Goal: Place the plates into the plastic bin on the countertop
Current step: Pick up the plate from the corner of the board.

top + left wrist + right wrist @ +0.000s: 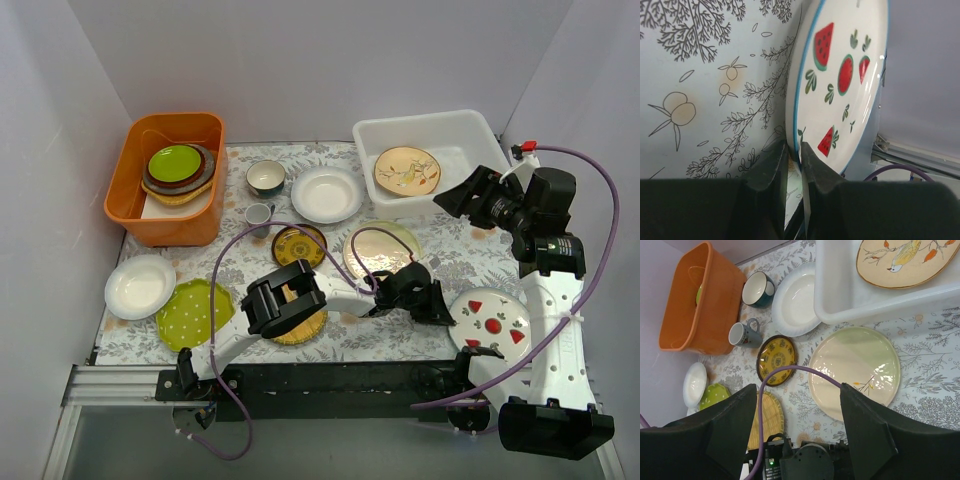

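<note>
1. My left gripper [794, 146] is closed on the rim of the fruit plate [840, 75], one finger each side.
2. That plate sits at the near-right corner of the bench [450, 255], well apart from the plastic bin [470, 128] at the far right.
3. My right gripper [797, 390] hangs above the bin's near-right corner w/ jaws spread wide, holding nothing.
4. Bin holds one cream sprig plate [407, 170], flat on its floor.
5. Glossy cream plate [855, 365] lies just in front of the bin. White plate [327, 193] is beside the bin's left wall.
</note>
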